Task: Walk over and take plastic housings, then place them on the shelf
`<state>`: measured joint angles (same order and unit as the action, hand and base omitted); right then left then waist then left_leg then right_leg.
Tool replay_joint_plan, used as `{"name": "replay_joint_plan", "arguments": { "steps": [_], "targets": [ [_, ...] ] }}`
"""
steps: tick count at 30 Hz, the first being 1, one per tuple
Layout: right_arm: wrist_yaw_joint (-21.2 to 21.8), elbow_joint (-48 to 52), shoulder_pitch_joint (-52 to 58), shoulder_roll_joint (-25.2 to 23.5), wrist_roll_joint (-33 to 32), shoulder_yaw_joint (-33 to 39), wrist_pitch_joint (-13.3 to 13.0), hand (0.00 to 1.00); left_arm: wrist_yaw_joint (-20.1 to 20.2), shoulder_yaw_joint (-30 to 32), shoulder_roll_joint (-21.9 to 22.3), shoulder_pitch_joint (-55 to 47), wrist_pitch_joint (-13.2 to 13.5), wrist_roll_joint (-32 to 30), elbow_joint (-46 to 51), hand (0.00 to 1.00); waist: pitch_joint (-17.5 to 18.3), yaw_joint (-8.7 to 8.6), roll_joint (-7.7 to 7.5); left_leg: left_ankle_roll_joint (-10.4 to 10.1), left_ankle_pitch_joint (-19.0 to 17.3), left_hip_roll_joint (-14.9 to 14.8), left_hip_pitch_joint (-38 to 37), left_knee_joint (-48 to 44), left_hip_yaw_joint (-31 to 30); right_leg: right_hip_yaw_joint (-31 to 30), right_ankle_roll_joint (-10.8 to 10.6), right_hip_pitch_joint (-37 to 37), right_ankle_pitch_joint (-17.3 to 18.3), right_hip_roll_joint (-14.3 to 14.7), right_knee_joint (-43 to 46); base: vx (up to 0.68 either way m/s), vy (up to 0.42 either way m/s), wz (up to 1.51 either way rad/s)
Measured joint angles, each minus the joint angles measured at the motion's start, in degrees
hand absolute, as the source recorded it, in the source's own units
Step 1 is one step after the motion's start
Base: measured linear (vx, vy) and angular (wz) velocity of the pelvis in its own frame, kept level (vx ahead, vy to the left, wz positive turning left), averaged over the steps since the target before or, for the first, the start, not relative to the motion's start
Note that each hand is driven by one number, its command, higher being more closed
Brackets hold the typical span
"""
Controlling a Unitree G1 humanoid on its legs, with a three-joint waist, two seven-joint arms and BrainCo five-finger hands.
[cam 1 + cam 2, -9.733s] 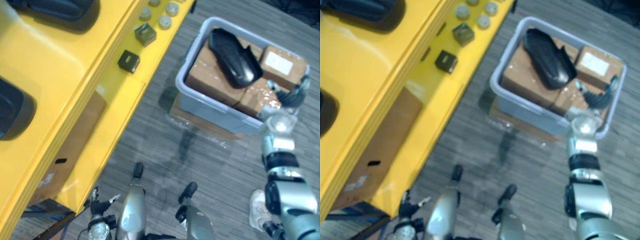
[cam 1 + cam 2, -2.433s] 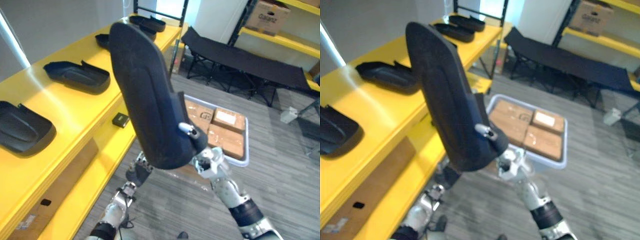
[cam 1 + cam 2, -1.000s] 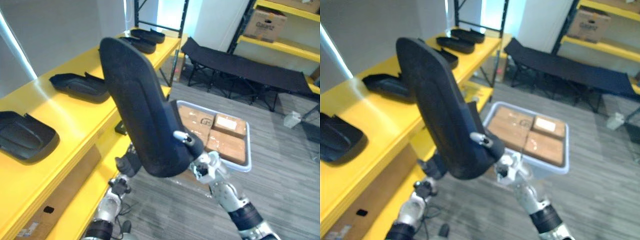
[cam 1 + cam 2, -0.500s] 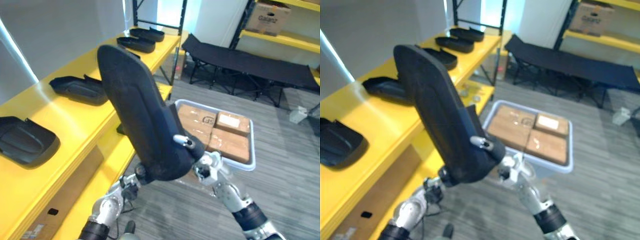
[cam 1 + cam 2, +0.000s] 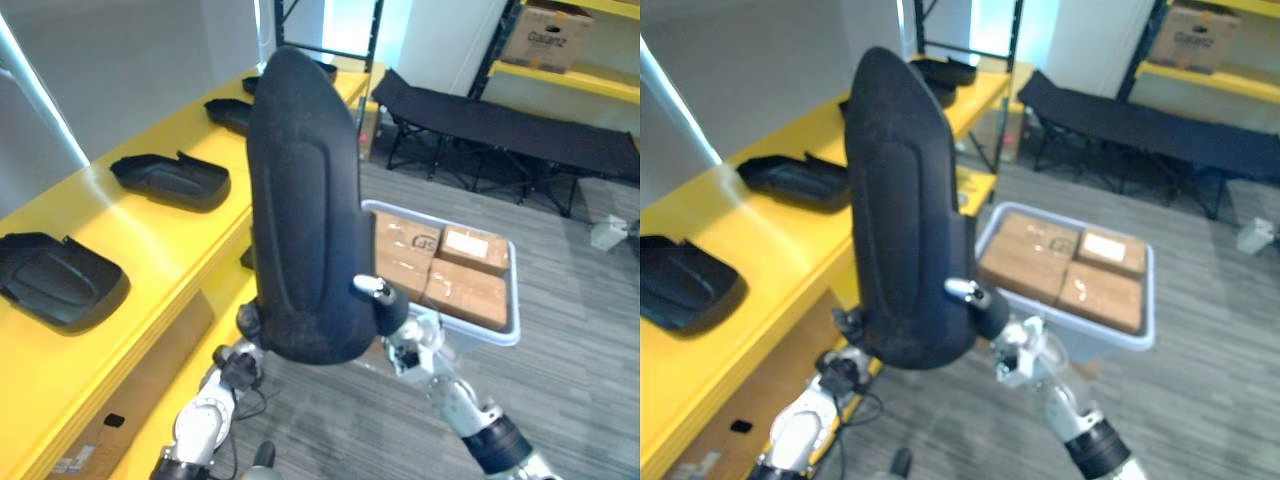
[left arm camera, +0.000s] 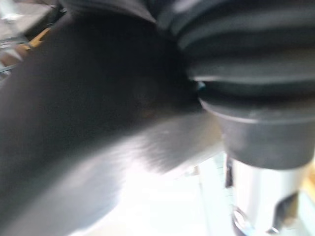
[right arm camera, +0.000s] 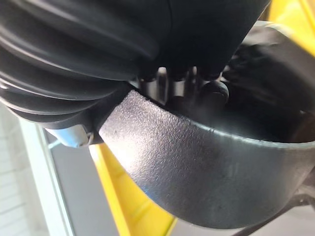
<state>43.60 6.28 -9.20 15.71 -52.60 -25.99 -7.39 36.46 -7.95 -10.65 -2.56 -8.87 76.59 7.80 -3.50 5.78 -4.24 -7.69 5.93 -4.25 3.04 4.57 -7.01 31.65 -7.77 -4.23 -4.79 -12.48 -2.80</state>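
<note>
Now the black plastic housing (image 5: 300, 220) stands upright in the air beside the yellow shelf (image 5: 130, 255). The right robot hand (image 5: 392, 318) is clamped on its lower edge, thumb outside, fingers curled inside the rim. The left robot hand (image 5: 244, 360) meets the opposite lower corner; its grip, can't tell.

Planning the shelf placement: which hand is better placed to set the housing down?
Probably the right hand: its fingers grip the housing rim; the left hand sits beside the lower edge.
</note>
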Motion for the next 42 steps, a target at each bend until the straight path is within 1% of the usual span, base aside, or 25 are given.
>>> {"name": "replay_joint_plan", "arguments": {
  "steps": [3,6,9,12,13,15,18,20,21,24,26,29,32,33,35,38,42],
  "targets": [
    [-0.13,-0.01,0.07,-0.69,0.41,-0.58,-0.21,1.00,0.05,0.38,0.31,-0.24,0.88,-0.10,0.00,1.00,0.00,0.06,0.01,0.00,0.00,-0.01,0.02,0.00,-0.19,0.20,-0.02,-0.01,0.19,-0.02,0.21,-0.01,-0.007,0.02],
    [-0.58,-0.01,0.34,-1.17,1.15,-0.55,-0.40,1.00,0.10,0.49,0.40,-0.76,0.91,-0.25,0.05,1.00,-0.01,0.15,0.01,0.03,-0.04,0.05,0.03,0.00,-0.21,0.24,-0.04,-0.02,0.22,-0.08,0.23,0.00,0.000,0.00],
    [-0.93,-0.02,1.22,-1.44,1.61,-0.62,-1.02,1.00,0.16,0.45,0.59,-1.36,0.87,-2.94,0.22,1.00,-0.02,0.15,0.02,0.04,-0.08,0.14,0.05,0.00,-0.26,0.36,-0.08,-0.03,0.28,-0.20,0.30,0.00,0.000,0.00],
    [-0.97,0.00,2.47,-1.55,1.61,-0.53,-1.75,1.00,0.13,0.81,0.50,-1.55,0.04,-10.41,0.77,1.00,-0.07,0.11,0.09,0.11,-0.13,0.27,0.05,0.00,-0.25,0.37,-0.12,-0.03,0.32,-0.33,0.33,0.00,0.000,0.00],
    [-0.96,0.02,2.65,-1.56,1.60,-0.54,-1.85,1.00,0.10,0.92,0.43,-1.56,-0.05,-11.83,0.82,1.00,-0.09,0.10,0.14,0.13,-0.15,0.28,0.05,0.00,-0.23,0.37,-0.12,-0.02,0.32,-0.35,0.33,0.00,0.000,0.00],
    [-0.90,0.15,3.83,-1.36,1.49,-0.05,-2.14,1.00,-0.07,1.05,-0.08,-1.58,-0.03,-16.77,1.46,1.00,-0.19,0.06,0.28,0.18,-0.19,0.36,0.09,0.00,-0.22,0.37,-0.16,0.01,0.36,-0.44,0.33,0.00,0.000,0.00],
    [-0.64,0.65,4.77,-0.50,1.06,0.08,-2.44,1.00,-0.20,1.08,-0.48,-1.62,-0.08,-21.57,2.27,1.00,-0.34,0.00,0.50,0.23,-0.29,0.41,0.11,0.00,-0.18,0.36,-0.19,0.07,0.38,-0.50,0.32,0.00,0.000,0.00],
    [-0.65,1.30,4.96,0.44,0.93,0.09,-2.44,1.00,-0.20,0.94,-1.84,-1.63,-0.49,-23.60,2.83,1.00,-0.41,-0.06,0.61,0.21,-0.38,0.40,0.12,-0.01,-0.16,0.35,-0.20,0.09,0.40,-0.49,0.29,0.00,0.000,0.00],
    [-0.65,1.79,5.24,1.02,0.32,-0.04,-2.44,1.00,-0.19,0.74,-2.58,-1.63,-1.10,-23.77,3.51,1.00,-0.45,-0.06,0.67,0.21,-0.45,0.40,0.12,-0.01,-0.16,0.35,-0.22,0.10,0.42,-0.48,0.28,0.00,0.000,0.00],
    [-0.65,2.06,5.56,1.63,-0.63,-0.28,-2.45,1.00,-0.18,0.38,-4.64,-1.63,-1.66,-24.14,4.33,1.00,-0.47,-0.06,0.71,0.24,-0.65,0.40,0.11,-0.02,-0.16,0.23,-0.23,0.15,0.42,-0.48,0.26,0.00,0.000,0.00],
    [-0.65,2.10,5.56,2.03,-0.73,-0.53,-2.60,1.00,-0.14,0.37,-5.42,-1.63,-1.53,-25.36,4.60,1.00,-0.47,-0.06,0.71,0.26,-0.79,0.41,0.10,-0.04,-0.14,0.16,-0.26,0.16,0.40,-0.50,0.26,0.00,0.000,0.00],
    [-0.67,2.12,5.55,2.51,-0.72,-0.86,-2.68,1.00,-0.13,0.03,-7.18,-1.63,-1.44,-25.43,4.73,1.00,-0.50,-0.01,0.72,0.29,-1.74,0.46,0.35,-1.32,0.00,-0.10,-0.39,0.04,0.32,-0.51,0.29,0.00,-0.002,-0.03],
    [-0.74,2.38,5.51,2.68,-0.72,-1.05,-2.87,1.00,-0.57,-0.12,-7.50,-1.63,-0.83,-25.97,5.10,1.00,-0.68,-0.07,0.92,0.30,-2.49,0.54,1.09,-2.57,-0.08,-0.09,-0.42,0.17,0.34,-0.50,0.29,0.00,0.000,0.00],
    [-1.06,2.35,5.51,2.86,-0.70,-1.06,-2.79,0.00,-1.27,-0.41,-7.55,-1.78,-0.49,-26.01,5.10,1.00,-0.73,-0.04,0.96,0.29,-2.89,0.62,1.15,-3.14,-0.07,-0.11,-0.42,0.00,0.38,-0.53,0.29,0.00,0.000,0.00],
    [-1.28,2.34,5.51,3.42,-0.65,-1.04,-2.75,0.00,-1.67,-1.19,-7.57,-1.82,0.58,-25.92,5.29,1.00,-0.76,0.05,1.02,0.29,-2.98,0.66,1.19,-3.22,-0.15,-0.06,-0.44,-0.07,0.45,-0.55,0.29,0.00,0.000,0.00],
    [-2.76,2.34,5.51,4.07,0.06,-1.05,-2.73,0.00,-1.67,-1.50,-7.55,-2.20,0.45,-25.91,5.41,1.00,-0.77,0.09,1.02,0.31,-3.02,0.70,1.31,-3.21,-0.19,-0.02,-0.42,-0.01,0.47,-0.57,0.29,0.00,0.000,0.00],
    [-3.45,2.34,5.45,3.76,0.52,-0.98,-1.33,0.00,-1.48,-1.68,-7.17,-2.67,0.16,-25.62,5.41,1.00,-0.80,0.15,1.05,0.35,-3.05,0.72,1.33,-3.20,-0.22,0.01,-0.39,-0.01,0.50,-0.58,0.31,0.00,0.000,0.00]
  ]
}}
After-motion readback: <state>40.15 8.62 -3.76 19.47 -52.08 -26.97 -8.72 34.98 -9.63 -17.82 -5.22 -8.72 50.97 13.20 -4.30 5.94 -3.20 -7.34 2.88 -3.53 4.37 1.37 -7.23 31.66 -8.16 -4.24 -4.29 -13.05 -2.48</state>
